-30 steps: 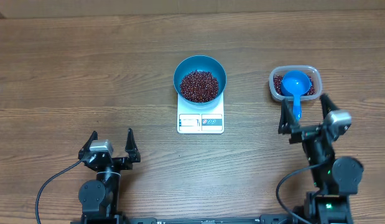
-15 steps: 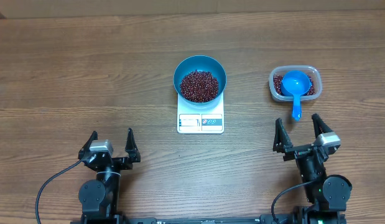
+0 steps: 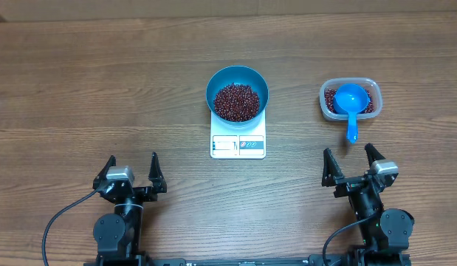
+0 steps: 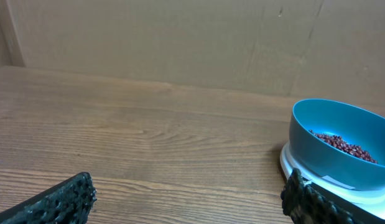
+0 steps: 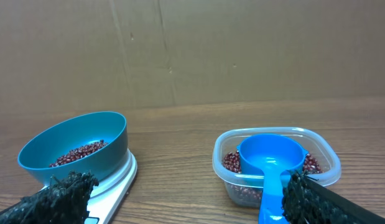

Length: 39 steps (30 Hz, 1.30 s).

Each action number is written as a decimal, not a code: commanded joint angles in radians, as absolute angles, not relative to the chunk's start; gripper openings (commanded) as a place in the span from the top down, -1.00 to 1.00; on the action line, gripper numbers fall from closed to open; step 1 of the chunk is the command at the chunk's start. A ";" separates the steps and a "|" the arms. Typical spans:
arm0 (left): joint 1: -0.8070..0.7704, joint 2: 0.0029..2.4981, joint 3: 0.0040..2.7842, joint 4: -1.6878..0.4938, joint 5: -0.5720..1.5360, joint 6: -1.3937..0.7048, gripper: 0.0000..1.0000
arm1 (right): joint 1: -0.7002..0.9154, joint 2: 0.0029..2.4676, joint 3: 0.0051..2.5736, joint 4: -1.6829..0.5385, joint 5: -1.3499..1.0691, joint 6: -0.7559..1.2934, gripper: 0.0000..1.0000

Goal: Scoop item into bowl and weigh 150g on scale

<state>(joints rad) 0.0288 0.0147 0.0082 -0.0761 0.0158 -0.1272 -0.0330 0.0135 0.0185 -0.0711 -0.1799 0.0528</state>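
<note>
The blue bowl [image 3: 238, 92] holds a heap of dark red-brown beans [image 3: 237, 101] and stands on the white scale [image 3: 238, 142] at the table's middle; the bowl [image 4: 341, 143] [image 5: 77, 146] shows in both wrist views. My left gripper [image 3: 134, 172] rests open near the front left edge, nothing between its fingers. My right gripper [image 3: 350, 164] is open at the front right, just short of the blue scoop [image 3: 350, 103], which lies in the clear tub [image 3: 350, 99] of beans with its handle over the rim toward me.
The clear tub [image 5: 276, 163] of beans with the scoop [image 5: 272, 165] stands right of the scale [image 5: 111, 183]. A cardboard wall [image 5: 192, 50] runs along the table's far edge. Bare wood lies all around.
My right gripper has drawn back from the scoop's handle toward the front edge and stayed open. The scoop rests in the tub. The left arm has not moved.
</note>
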 commanded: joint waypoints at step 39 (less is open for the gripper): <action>0.033 0.004 0.005 -0.078 0.025 -0.109 -0.99 | -0.002 0.002 0.007 -0.058 -0.320 -0.199 -1.00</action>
<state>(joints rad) 0.0288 0.0147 0.0082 -0.0761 0.0158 -0.1272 -0.0097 0.0135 0.0185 -0.0677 -0.2577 -0.1036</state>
